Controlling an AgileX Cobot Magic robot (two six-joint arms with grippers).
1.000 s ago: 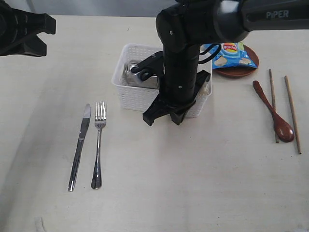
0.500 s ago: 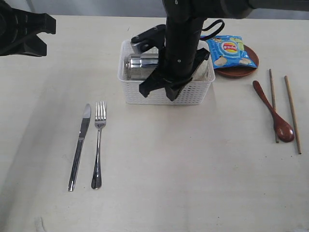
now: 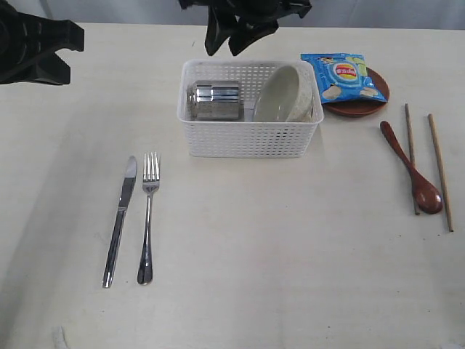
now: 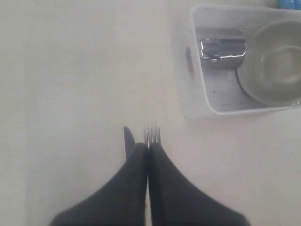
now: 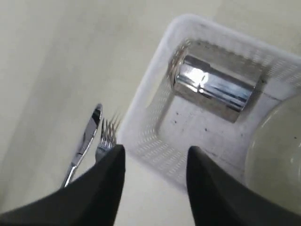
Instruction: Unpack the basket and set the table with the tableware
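Observation:
The white basket (image 3: 251, 139) stands mid-table, holding the steel cup (image 3: 214, 100) on its side and the off-white bowl (image 3: 283, 94) leaning against a wall. On the table (image 3: 290, 254), the knife (image 3: 120, 218) and fork (image 3: 147, 218) lie side by side to the left of the basket. The brown plate (image 3: 361, 107), wooden spoon (image 3: 413, 169) and chopsticks (image 3: 439, 171) lie to the right. My right gripper (image 3: 225, 43) hangs open and empty above the basket's far side; its wrist view shows the cup (image 5: 214, 87) and fork (image 5: 107, 134) past the gripper (image 5: 156, 153). My left gripper (image 4: 148, 147) is shut and empty, high above the table's far left.
A blue chip bag (image 3: 343, 76) lies on the brown plate. The left arm (image 3: 36, 43) hangs over the far left corner. Bare tabletop stretches in front of the basket and between the fork and the spoon.
My right gripper has lifted from the basket's near wall toward the far edge, and its jaws have opened. The basket, skewed a second ago, now sits square and slightly farther back.

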